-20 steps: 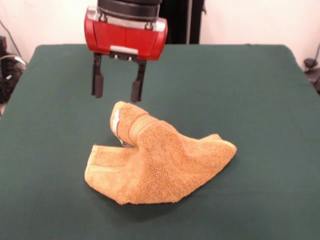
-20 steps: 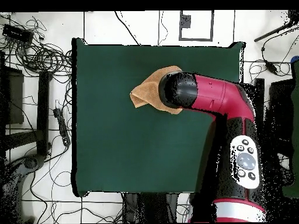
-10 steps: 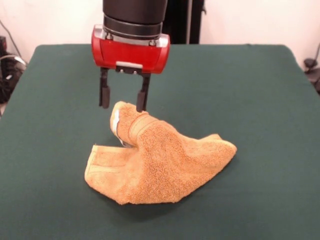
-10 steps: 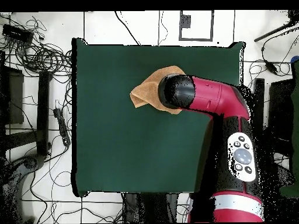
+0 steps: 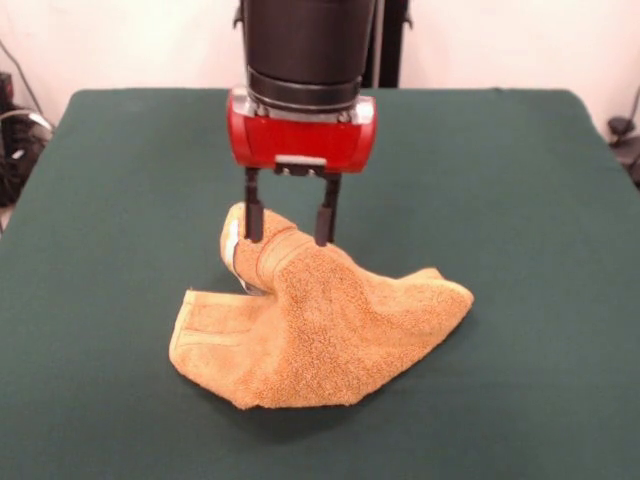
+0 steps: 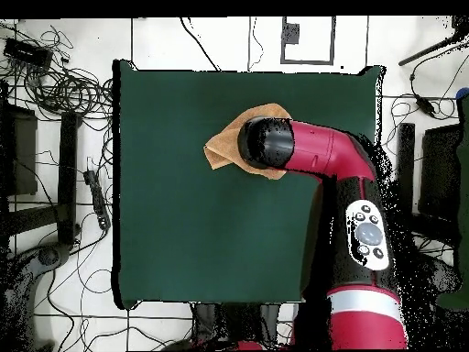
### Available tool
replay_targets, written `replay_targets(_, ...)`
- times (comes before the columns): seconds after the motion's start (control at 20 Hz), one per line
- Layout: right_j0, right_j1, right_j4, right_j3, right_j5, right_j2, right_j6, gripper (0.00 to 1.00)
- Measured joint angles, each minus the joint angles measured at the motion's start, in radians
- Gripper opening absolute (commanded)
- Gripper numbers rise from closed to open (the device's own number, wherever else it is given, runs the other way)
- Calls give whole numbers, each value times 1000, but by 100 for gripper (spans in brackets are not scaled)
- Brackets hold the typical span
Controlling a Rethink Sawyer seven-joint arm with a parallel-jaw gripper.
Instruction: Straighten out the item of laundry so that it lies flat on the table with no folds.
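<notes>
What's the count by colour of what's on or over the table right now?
Orange-tan: 1, the towel, crumpled with folds.
Dark green: 1, the table cloth.
Red and black: 1, the gripper, open, fingertips at the towel's raised fold.
Total: 3

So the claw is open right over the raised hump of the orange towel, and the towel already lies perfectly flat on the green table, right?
Not quite. The claw is open over the hump, but the towel is not flat: the front view shows it bunched and folded on the green table, with one corner sticking up under the claw.
</notes>
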Motion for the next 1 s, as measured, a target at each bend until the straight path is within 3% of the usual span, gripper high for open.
replay_targets(1.0,-10,93,-5,8,-109,40,0,100)
